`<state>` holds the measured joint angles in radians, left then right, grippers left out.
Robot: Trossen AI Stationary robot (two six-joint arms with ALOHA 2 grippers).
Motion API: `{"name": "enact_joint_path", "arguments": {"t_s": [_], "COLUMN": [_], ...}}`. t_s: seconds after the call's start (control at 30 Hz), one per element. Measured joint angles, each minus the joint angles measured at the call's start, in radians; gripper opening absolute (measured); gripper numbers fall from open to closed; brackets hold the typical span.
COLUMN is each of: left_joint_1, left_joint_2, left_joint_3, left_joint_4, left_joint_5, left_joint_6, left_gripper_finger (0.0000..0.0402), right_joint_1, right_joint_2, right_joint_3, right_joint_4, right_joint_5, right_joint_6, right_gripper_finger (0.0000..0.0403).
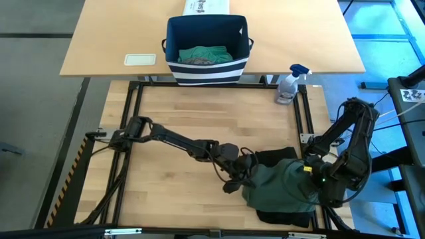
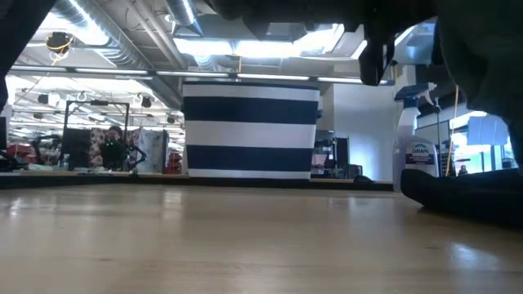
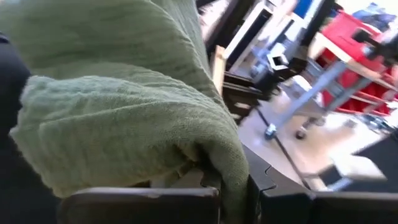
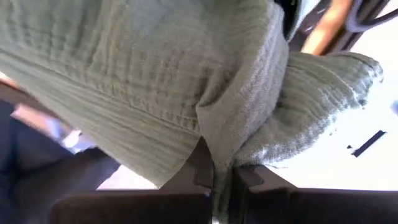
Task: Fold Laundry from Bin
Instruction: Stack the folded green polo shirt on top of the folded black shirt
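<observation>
Looking straight down, the high view shows a dark green garment (image 1: 282, 180) held up above a black garment (image 1: 284, 216) at the table's (image 1: 172, 133) near right corner, well apart from the bin (image 1: 206, 50); its long axis runs across the table, from the left tool (image 1: 237, 179) to the right tool (image 1: 317, 178). The bin holds teal-green cloth (image 1: 206, 54), with a spray bottle (image 1: 290, 84) just to its right. In the low view, the striped bin (image 2: 249, 128) stands upright beyond the bare table. The left wrist view shows that tool (image 3: 233, 186) clenched on a fold of green cloth (image 3: 124, 112). The right wrist view shows its tool (image 4: 222, 180) clenched on a green hem (image 4: 155, 74).
</observation>
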<state>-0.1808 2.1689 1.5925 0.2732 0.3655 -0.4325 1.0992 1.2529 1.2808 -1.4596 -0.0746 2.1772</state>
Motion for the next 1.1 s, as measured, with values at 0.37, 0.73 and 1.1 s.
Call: {"name": "enact_joint_path", "arguments": {"t_s": [0.37,0.73,1.1], "left_joint_1": [0.036,0.050,0.115], "left_joint_2": [0.000,0.028,0.013], "left_joint_3": [-0.002,-0.002,-0.002], "left_joint_4": [-0.074,-0.132,-0.240], "left_joint_5": [-0.134,-0.187,-0.187], "left_joint_6": [0.069,0.140,0.206], "left_gripper_finger": [0.0048,0.0117,0.0168], "right_joint_1": [-0.029,-0.039,-0.039], "right_joint_2": [0.039,0.039,0.039], "right_joint_3": [-0.157,-0.430,-0.397], "right_joint_4": [0.017,0.183,0.106], "right_joint_5": [-0.087,-0.060,-0.055], "right_joint_6": [0.007,0.015,-0.057], "right_gripper_finger": [0.0007,0.0023,0.0089]}}
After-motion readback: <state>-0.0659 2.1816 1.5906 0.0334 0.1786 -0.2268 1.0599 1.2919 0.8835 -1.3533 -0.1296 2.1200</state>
